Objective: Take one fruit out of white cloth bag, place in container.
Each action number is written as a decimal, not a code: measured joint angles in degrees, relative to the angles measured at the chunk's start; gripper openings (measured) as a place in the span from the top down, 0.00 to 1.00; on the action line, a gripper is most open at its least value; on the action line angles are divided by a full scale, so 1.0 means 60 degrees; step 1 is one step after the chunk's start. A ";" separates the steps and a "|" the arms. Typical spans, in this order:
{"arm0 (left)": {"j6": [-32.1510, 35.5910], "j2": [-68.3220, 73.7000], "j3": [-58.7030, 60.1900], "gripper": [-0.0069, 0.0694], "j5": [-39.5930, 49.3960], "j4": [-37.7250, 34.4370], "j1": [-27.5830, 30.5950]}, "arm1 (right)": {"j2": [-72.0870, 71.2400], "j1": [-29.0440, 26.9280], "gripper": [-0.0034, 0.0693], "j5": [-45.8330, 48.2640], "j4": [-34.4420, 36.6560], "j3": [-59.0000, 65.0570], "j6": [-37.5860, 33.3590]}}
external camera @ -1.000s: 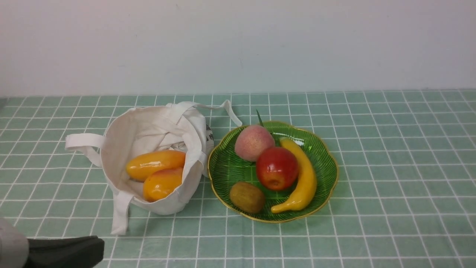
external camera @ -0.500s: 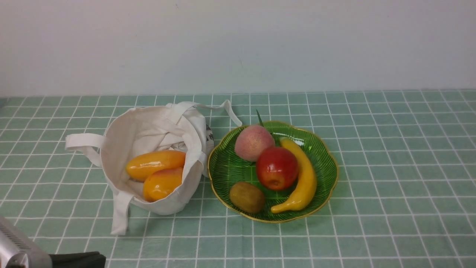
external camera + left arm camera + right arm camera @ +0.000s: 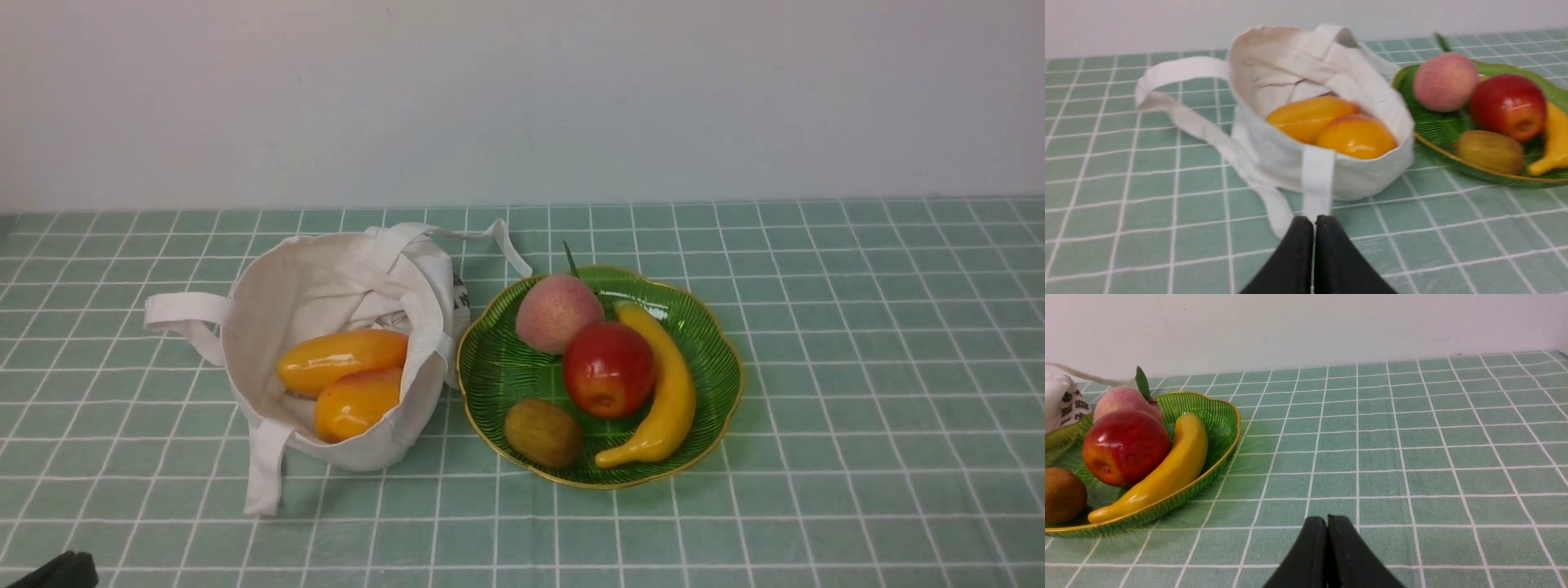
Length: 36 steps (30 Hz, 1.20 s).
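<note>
- Plain white wall out back, and a green checked tablecloth covering the whole table.
- Red apple already sits in the green glass dish, about mid-dish, touching the peach on its far side and the banana on its right. A kiwi lies near the dish's front rim.
- White cloth bag stands just left of the dish, rim rolled down, with two mangoes inside. One strap trails toward the table's front edge.
- Left gripper is pinched fully together with nothing in it, well above the cloth, off toward the near left corner.
- Right gripper is the same, fingers pressed together and empty, over bare cloth well off the dish's right side.
- So I'd say the task looks done, or nearly.
- Risks from here: the left fingers are clear of the strap now, but a careless move back in could snag it and drag the bag into the dish. Also the dish is crowded and the apple is round and glossy, so any bump could roll it.
</note>
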 joint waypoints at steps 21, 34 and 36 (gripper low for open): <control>-0.0157 -0.0462 0.0636 0.92 0.0024 0.0396 0.0734 | 0.0000 0.0000 0.97 0.0000 0.0000 0.0000 0.0000; -0.0157 -0.0462 0.0636 0.92 0.0024 0.0424 0.0457 | 0.0000 0.0000 0.97 0.0000 0.0000 0.0000 0.0000; -0.0157 -0.0462 0.0636 0.92 0.0024 0.0424 0.0457 | 0.0000 0.0000 0.97 0.0000 0.0000 0.0000 0.0000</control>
